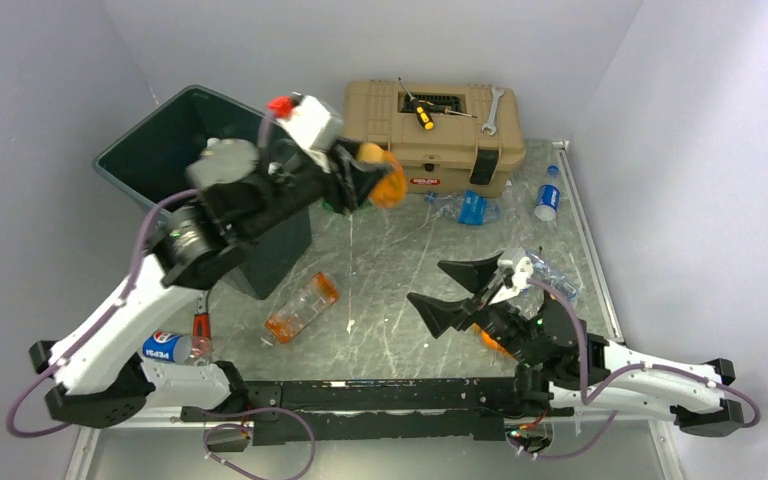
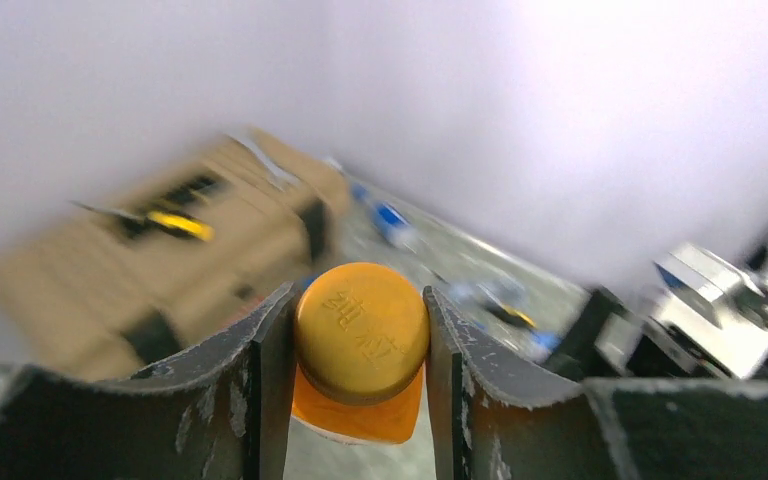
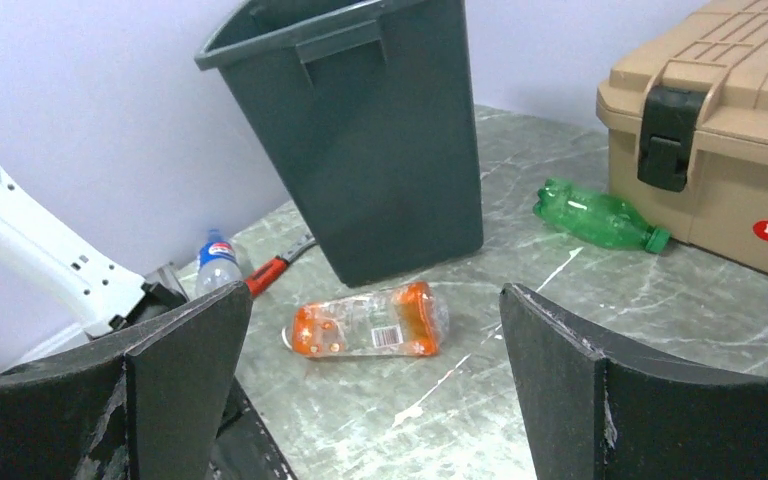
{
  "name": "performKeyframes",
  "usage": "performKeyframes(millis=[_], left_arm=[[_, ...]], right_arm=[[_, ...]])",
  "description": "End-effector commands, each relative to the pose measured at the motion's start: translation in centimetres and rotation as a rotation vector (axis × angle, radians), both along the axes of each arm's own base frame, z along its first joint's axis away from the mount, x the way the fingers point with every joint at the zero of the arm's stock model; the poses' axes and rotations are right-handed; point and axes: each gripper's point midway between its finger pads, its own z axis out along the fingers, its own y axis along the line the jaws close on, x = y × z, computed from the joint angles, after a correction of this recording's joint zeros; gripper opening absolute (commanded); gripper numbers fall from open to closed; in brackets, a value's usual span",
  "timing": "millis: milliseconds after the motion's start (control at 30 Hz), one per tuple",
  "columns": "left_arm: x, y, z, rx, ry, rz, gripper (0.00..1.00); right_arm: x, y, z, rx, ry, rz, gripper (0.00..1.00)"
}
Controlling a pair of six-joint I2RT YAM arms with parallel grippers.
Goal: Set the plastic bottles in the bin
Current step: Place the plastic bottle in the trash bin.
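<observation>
My left gripper (image 1: 368, 176) is shut on an orange bottle (image 1: 388, 183), held in the air to the right of the dark green bin (image 1: 150, 150), in front of the toolbox. The left wrist view shows its orange cap (image 2: 361, 330) clamped between the fingers. My right gripper (image 1: 465, 290) is open and empty above the table; in its wrist view (image 3: 375, 400) it faces a clear bottle with orange ends (image 3: 370, 320) lying in front of the bin (image 3: 390, 150). A green bottle (image 3: 600, 215) lies by the toolbox. A Pepsi bottle (image 1: 172, 347) lies near the left arm's base.
A tan toolbox (image 1: 430, 125) stands at the back with a yellow-handled screwdriver (image 1: 422, 112) and a wrench (image 1: 490, 110) on its lid. One blue-labelled bottle lies to its right, another in front of it. A red-handled tool (image 1: 201, 328) lies beside the bin. Walls close in on both sides.
</observation>
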Motion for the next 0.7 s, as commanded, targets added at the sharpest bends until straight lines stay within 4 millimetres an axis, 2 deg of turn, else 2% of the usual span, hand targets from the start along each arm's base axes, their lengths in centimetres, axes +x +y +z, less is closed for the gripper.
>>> performKeyframes(millis=[0,100,167,233,267,367,433,533,600,667], left_arm=[[3.2,8.8,6.4,0.068,-0.274,0.408,0.0],[5.3,13.8,8.2,0.134,-0.352,0.681,0.0],[6.7,16.9,8.7,0.179,-0.341,0.833,0.0],[8.6,19.5,8.2,0.198,-0.283,0.906,0.0],[9.9,21.9,7.8,0.186,-0.236,0.965,0.0],[12.6,24.7,5.7,0.181,-0.139,1.058,0.0],[14.8,25.8,3.2,0.19,-0.049,1.077,0.0],[18.2,27.4,-1.5,0.162,0.117,1.089,0.0],[20.0,26.9,-4.5,0.121,0.212,1.001,0.0],[20.9,25.2,-6.2,0.081,0.237,0.897,0.0]], right_arm=[[0.0,-1.3,-0.3,0.035,0.062,-0.024,1.0],[1.4,-2.7,-2.1,0.026,0.117,-0.136,1.0],[2.6,-3.9,-3.6,0.013,0.172,-0.243,1.0],[3.2,-4.8,-4.7,-0.002,0.2,-0.314,1.0],[3.3,-4.9,-5.1,-0.002,0.206,-0.325,1.0],[3.3,-4.6,-5.6,0.013,0.214,-0.316,1.0],[3.2,-4.5,-6.0,0.017,0.225,-0.312,1.0],[3.2,-4.6,-6.6,0.007,0.249,-0.322,1.0],[3.3,-5.1,-6.9,0.01,0.269,-0.343,1.0],[3.3,-5.6,-7.2,0.018,0.281,-0.357,1.0]])
